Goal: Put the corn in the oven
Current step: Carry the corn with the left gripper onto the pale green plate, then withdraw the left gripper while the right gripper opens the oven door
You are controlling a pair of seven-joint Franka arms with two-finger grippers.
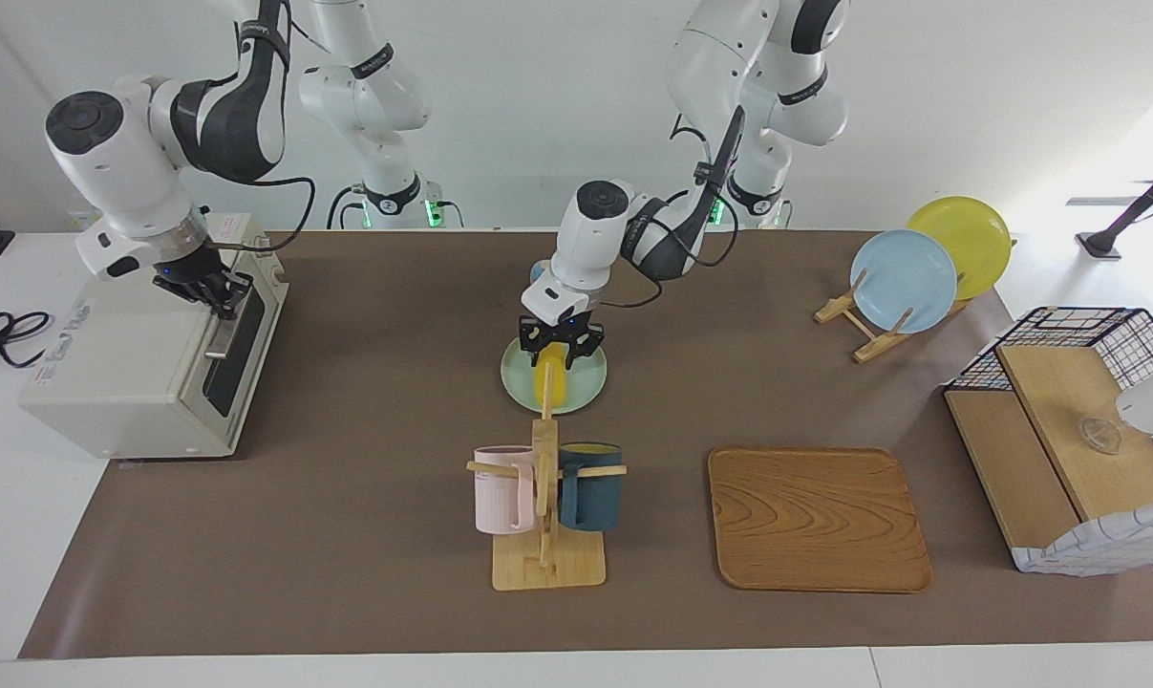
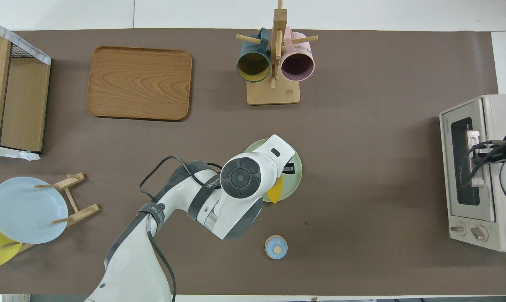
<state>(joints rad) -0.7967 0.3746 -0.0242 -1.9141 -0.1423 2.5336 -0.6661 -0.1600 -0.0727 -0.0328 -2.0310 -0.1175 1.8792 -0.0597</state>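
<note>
The yellow corn (image 1: 550,377) lies on a pale green plate (image 1: 587,390) in the middle of the table; in the overhead view only the corn's tip (image 2: 275,194) shows past the wrist. My left gripper (image 1: 562,352) is low over the plate, open, its fingers slightly apart on either side of the corn's nearer end. The off-white oven (image 1: 127,373) stands at the right arm's end of the table with its dark glass door up. My right gripper (image 1: 215,291) is shut on the door's metal handle (image 2: 472,161).
A wooden mug rack (image 1: 547,497) with a pink and a blue mug stands farther from the robots than the plate. A wooden tray (image 1: 818,519), a rack with blue and yellow plates (image 1: 906,282) and a wire basket (image 1: 1073,449) fill the left arm's end. A small blue round thing (image 2: 275,247) lies near the robots.
</note>
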